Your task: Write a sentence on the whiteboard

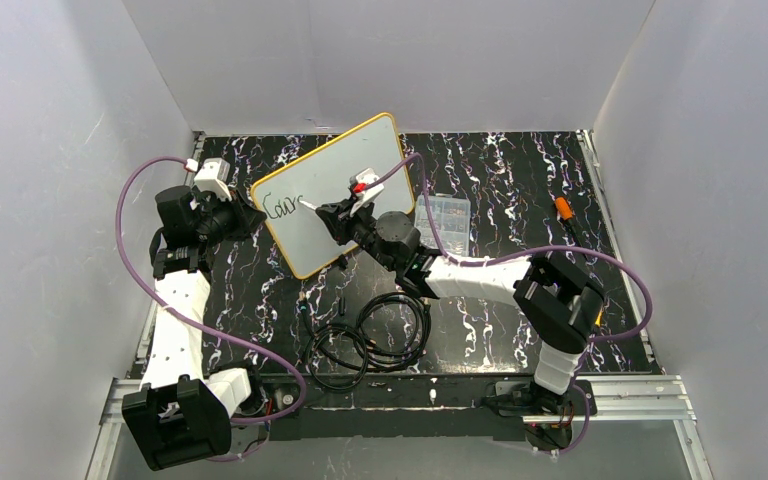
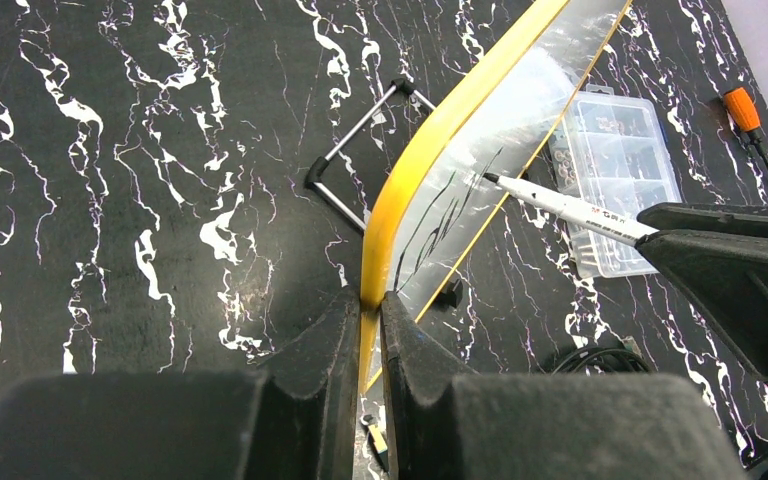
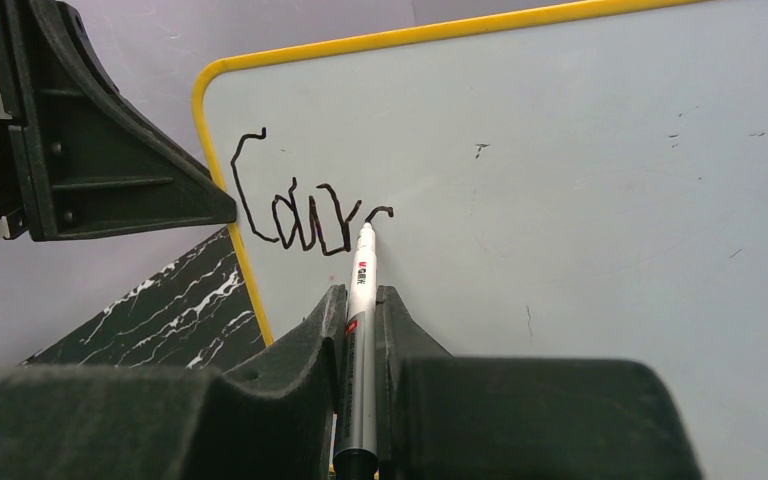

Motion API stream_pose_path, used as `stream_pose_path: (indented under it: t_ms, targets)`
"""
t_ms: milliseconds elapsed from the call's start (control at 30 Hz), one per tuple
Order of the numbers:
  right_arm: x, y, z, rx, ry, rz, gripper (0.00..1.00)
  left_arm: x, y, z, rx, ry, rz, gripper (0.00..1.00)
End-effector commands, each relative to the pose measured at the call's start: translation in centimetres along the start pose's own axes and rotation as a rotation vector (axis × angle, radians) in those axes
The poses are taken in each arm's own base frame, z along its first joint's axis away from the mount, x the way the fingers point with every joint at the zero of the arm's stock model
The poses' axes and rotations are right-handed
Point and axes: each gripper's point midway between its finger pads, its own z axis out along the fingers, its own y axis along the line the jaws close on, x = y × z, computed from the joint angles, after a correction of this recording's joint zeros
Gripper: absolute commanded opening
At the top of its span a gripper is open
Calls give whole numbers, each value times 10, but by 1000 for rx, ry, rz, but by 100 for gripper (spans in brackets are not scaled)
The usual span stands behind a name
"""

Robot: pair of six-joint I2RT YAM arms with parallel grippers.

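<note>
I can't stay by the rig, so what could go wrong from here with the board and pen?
1. The left fingers pinch only the thin yellow rim of the tilted whiteboard. Pressure from writing might pivot it or make it slip.
2. The marker lies lengthwise between the right fingers with its tip on the board. Pushing could slide it backward, leaving faint strokes.
3. The lettering looks uneven, and any board shift would likely worsen it.

1. The whiteboard (image 3: 560,200) runs past the right wrist view's right and bottom edges.
2. The marker (image 3: 363,285) is cut off at that view's bottom edge, its barrel partly hidden inside the right gripper (image 3: 360,297).
3. From the left wrist the sentence (image 2: 430,225) is foreshortened into unreadable streaks.
4. The clear box (image 1: 443,218) holds contents too small to tell.
</note>
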Motion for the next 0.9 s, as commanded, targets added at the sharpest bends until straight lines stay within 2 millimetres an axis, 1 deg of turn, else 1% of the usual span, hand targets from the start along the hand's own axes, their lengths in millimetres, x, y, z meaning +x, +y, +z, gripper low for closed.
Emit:
stream_pose_path:
  t_ms: [0, 133, 400, 467, 633, 700, 867]
  targets:
    - [-7, 0, 2, -1, -27, -3, 1, -1, -6, -5, 14, -8, 15, 0]
    - [-2, -8, -3, 33, -12, -7, 1, -1, -6, -5, 14, -9, 15, 0]
    - [-8, -14, -5, 68, -26, -18, 1, -1, -6, -5, 14, -9, 16, 0]
    - [-11, -15, -5, 77, -35, -21, 1, -1, -6, -5, 14, -9, 16, 0]
    - [-25, -15, -4, 83, -74, -24, 1, -1, -6, -5, 14, -9, 15, 0]
    - [-32, -14, -4, 81, -90, -26, 1, -1, -6, -5, 15, -8, 15, 0]
    - [-42, -11, -2, 73, -115, -24, 1, -1, -6, -5, 14, -8, 15, 0]
